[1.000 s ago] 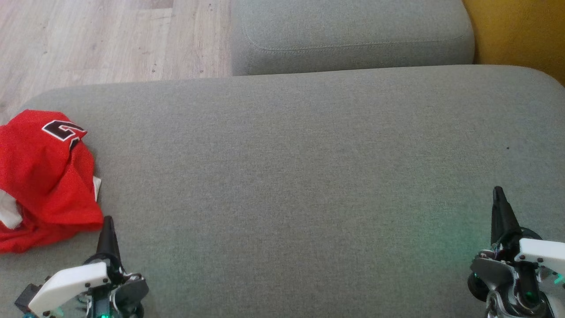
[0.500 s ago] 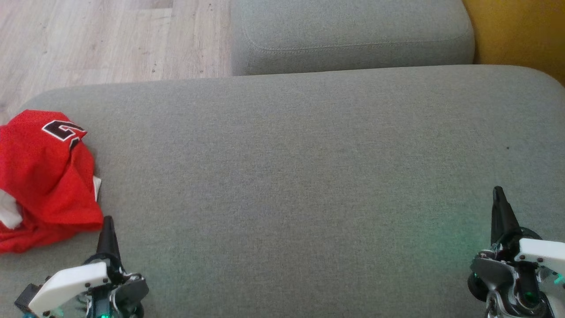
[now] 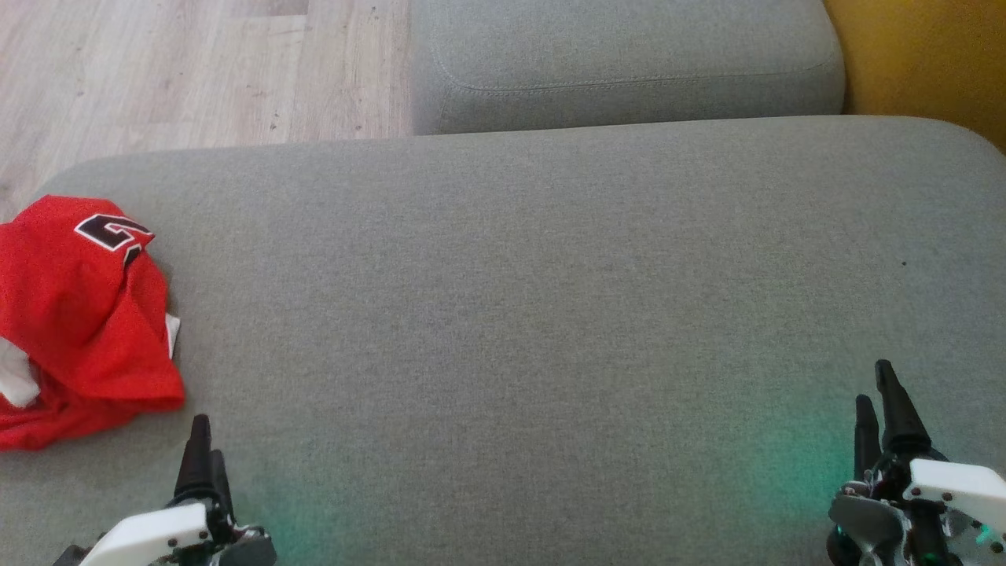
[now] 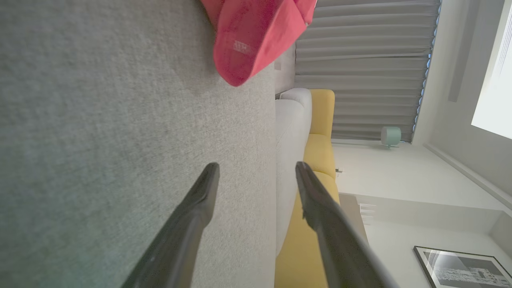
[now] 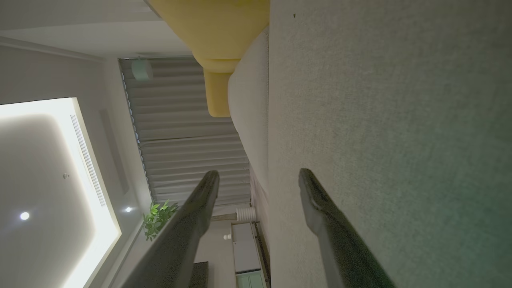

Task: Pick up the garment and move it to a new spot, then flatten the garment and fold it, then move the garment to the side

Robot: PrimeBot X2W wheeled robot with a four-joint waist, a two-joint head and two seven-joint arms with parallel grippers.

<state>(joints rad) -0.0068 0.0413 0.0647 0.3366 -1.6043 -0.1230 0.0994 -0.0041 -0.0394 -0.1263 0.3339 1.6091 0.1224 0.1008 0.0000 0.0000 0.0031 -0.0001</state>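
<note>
Both grippers have drawn back down the head view and parted their fingers: left gripper [image 3: 206, 440] and right gripper [image 3: 874, 384] stand open. The red garment [image 3: 78, 314] lies crumpled at the cushion's [image 3: 511, 275] left edge, near the left gripper. Wrist views add a curtain [image 4: 360, 60] and a plant [image 5: 158, 218].

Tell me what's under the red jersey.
The jersey lies crumpled on the grey cushion, near its left end. White fabric peeks out at the jersey's edge. Anything beneath the folds is covered.
</note>
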